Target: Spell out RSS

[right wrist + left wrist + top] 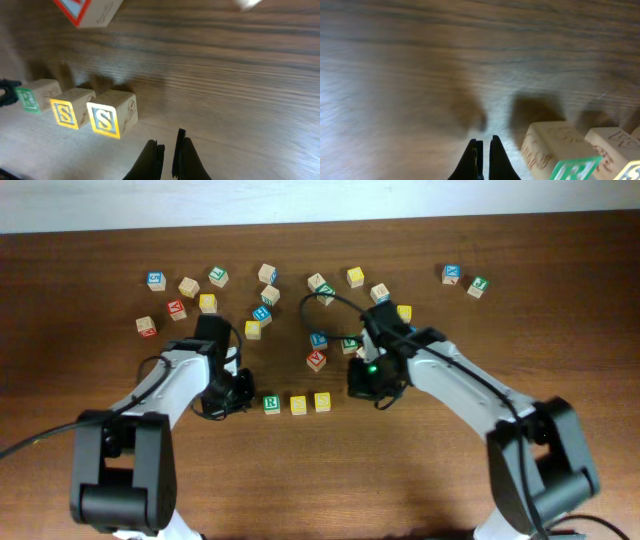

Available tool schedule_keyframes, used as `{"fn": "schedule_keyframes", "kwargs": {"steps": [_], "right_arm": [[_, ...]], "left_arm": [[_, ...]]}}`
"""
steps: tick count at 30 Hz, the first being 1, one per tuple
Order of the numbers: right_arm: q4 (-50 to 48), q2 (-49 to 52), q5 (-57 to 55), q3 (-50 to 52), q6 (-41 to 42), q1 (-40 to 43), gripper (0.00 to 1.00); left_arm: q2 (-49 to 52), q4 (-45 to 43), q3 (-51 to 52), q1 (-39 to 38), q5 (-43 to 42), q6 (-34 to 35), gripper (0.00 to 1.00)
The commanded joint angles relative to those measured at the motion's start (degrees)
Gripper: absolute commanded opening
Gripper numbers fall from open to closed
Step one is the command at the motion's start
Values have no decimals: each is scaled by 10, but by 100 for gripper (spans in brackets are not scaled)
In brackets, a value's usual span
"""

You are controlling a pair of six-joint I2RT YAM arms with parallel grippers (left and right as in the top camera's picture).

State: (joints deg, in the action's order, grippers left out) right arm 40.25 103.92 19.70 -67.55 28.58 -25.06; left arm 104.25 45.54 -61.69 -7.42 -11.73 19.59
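The green R cube (271, 404) and two yellow S cubes (298, 404) (322, 401) stand in a row on the table, reading R S S in the overhead view. In the right wrist view the R cube (31, 98) and both S cubes (66, 113) (106, 119) show at the left. My left gripper (238, 392) is shut and empty just left of the R cube (575, 169). My right gripper (366, 383) is shut and empty to the right of the second S; its fingertips (167, 150) hold nothing.
Many other letter cubes lie scattered across the back of the table, among them a red-faced cube (316, 360), a blue one (318, 339) and a green one (350, 345) close behind the right gripper. A red-bordered cube (87, 11) shows in the right wrist view.
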Motion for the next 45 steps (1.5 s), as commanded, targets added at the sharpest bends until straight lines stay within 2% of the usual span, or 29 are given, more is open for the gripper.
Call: {"fn": "schedule_keyframes", "kwargs": {"steps": [1, 13, 16, 27, 34, 39, 42, 44, 45], "right_arm": [[-23, 35, 7, 3, 30, -28, 4], [-70, 63, 8, 3, 63, -48, 4], [-82, 63, 8, 3, 65, -61, 4], [-98, 63, 29, 3, 64, -76, 4], [-47, 63, 3, 3, 64, -75, 4], [-38, 63, -3, -10, 30, -65, 7], [28, 63, -48, -53, 17, -42, 7], [102, 63, -71, -112, -23, -24, 7], [148, 63, -82, -153, -29, -18, 4]], "left_arm": [[19, -29, 3, -31, -29, 8, 0], [20, -54, 8, -72, -20, 8, 2], [32, -57, 8, -87, -20, 28, 2], [42, -65, 8, -89, -24, 35, 0], [42, -54, 0, -72, -9, 35, 0], [40, -28, 0, -51, 10, 31, 0], [30, -5, -12, -38, 28, 31, 0], [-14, 8, -21, -16, 28, 19, 0], [-48, 15, -24, -2, 31, 4, 0]]}}
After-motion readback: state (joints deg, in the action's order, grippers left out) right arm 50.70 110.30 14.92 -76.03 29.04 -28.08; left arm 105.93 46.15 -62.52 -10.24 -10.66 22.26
